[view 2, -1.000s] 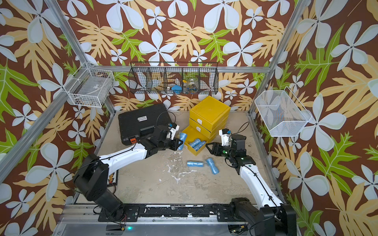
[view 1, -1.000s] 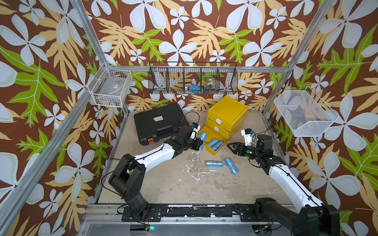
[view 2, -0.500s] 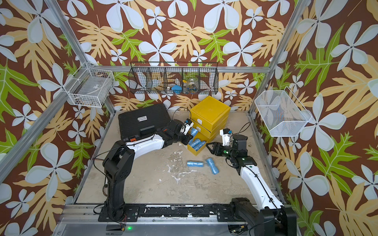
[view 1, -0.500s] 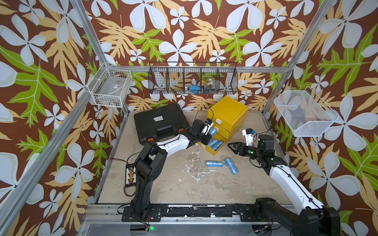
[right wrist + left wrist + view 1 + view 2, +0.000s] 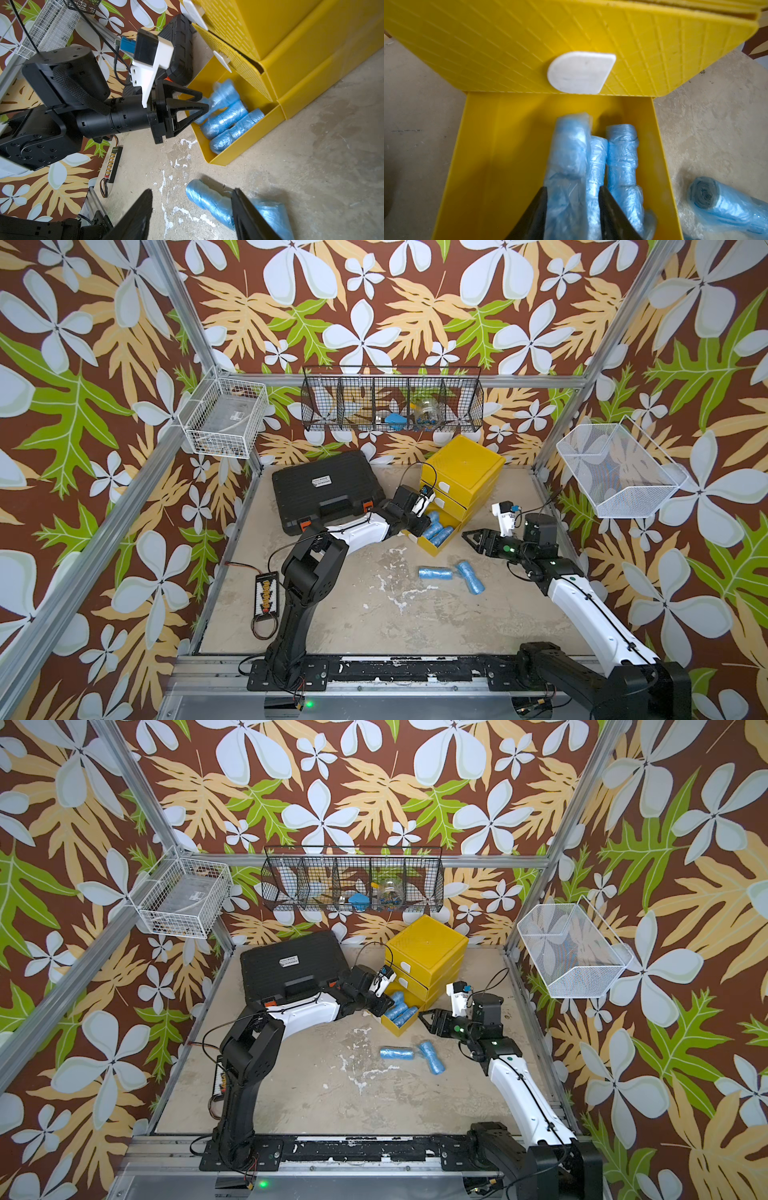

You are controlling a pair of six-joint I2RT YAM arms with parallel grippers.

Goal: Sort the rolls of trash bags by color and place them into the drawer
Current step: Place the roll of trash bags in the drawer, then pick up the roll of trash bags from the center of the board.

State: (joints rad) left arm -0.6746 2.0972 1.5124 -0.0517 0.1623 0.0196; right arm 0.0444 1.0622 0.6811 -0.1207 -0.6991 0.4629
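Over drawer (image 5: 500,155): left arm (image 5: 365,531) outstretched, jaws parted.

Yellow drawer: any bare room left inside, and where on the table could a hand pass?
Inside the open drawer, the floor is bare between one side wall and the blue rolls. On the table, the wide patch between the two loose rolls and the front rail is free. Crowded: the drawer front, with left gripper and right gripper.

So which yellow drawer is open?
The bottom drawer of the yellow cabinet. It is pulled out, with blue rolls lying inside. The middle drawer is slightly ajar, and the top drawer is pushed shut.
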